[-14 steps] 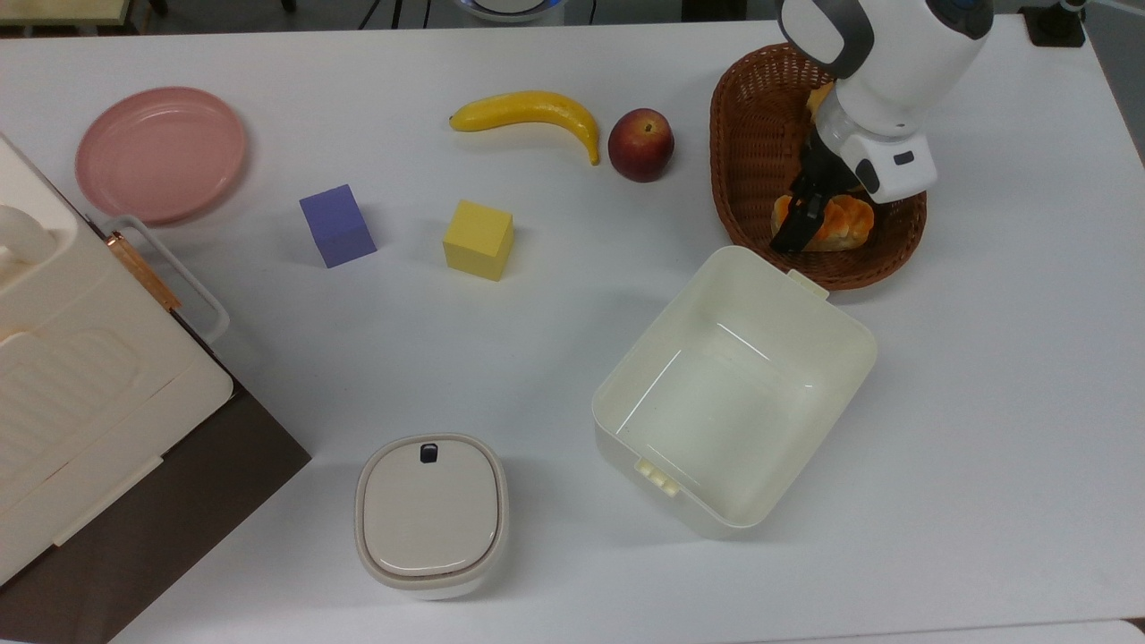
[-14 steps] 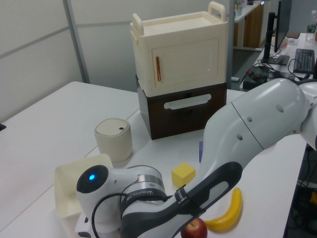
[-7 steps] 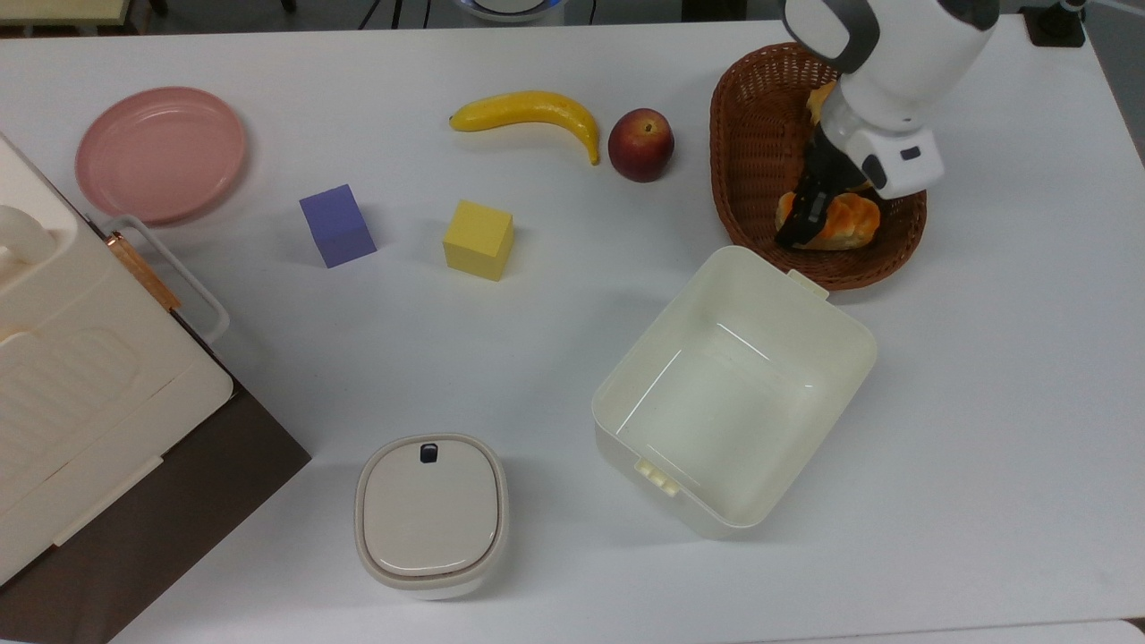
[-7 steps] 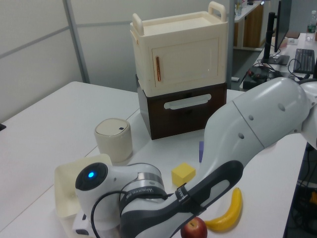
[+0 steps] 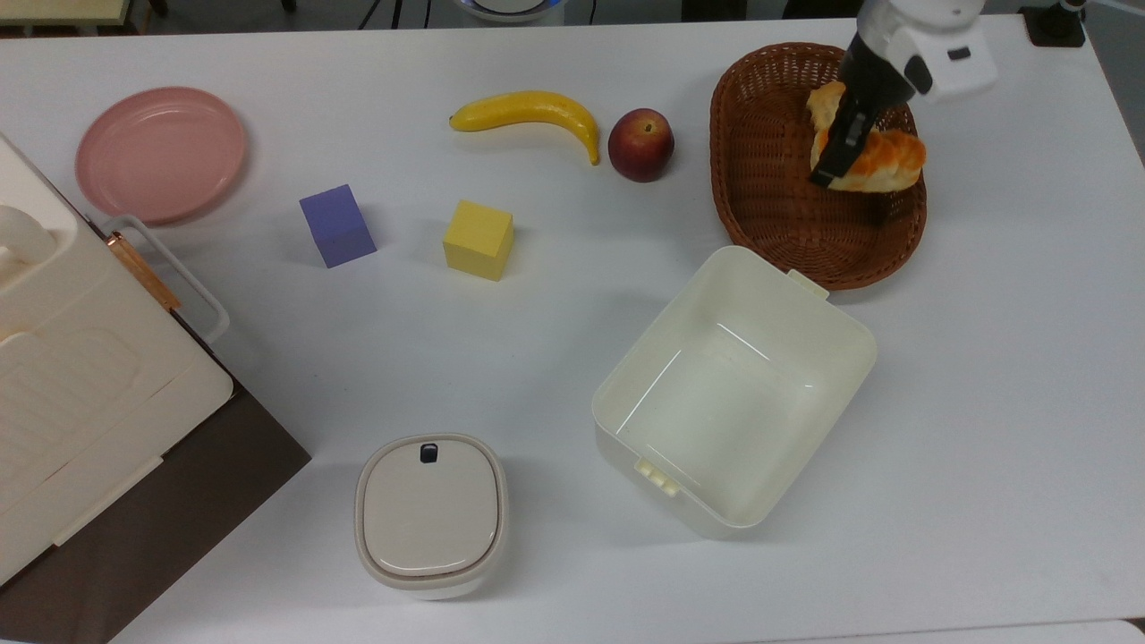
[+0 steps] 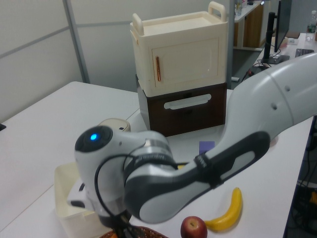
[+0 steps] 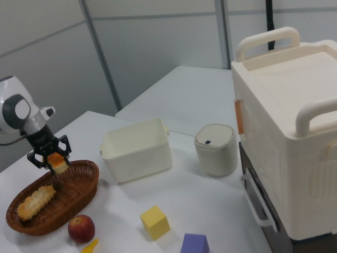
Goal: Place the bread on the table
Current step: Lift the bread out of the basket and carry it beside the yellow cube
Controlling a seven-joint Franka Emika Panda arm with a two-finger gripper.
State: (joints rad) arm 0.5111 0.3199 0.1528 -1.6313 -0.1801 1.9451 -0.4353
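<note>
Currently Lifting: Bread Above Basket

Gripper (image 5: pixel 845 152) is clamping the bread (image 5: pixel 872 161) near one end, holding it above the wicker basket (image 5: pixel 769 179), apart from the table (image 5: pixel 1002 358). Judged light and soft; 1 gentle grip is suiting it.

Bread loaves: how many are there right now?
2. The bread hangs in the gripper above the basket; a longer pale loaf lies in that basket. None looks hidden.
</note>
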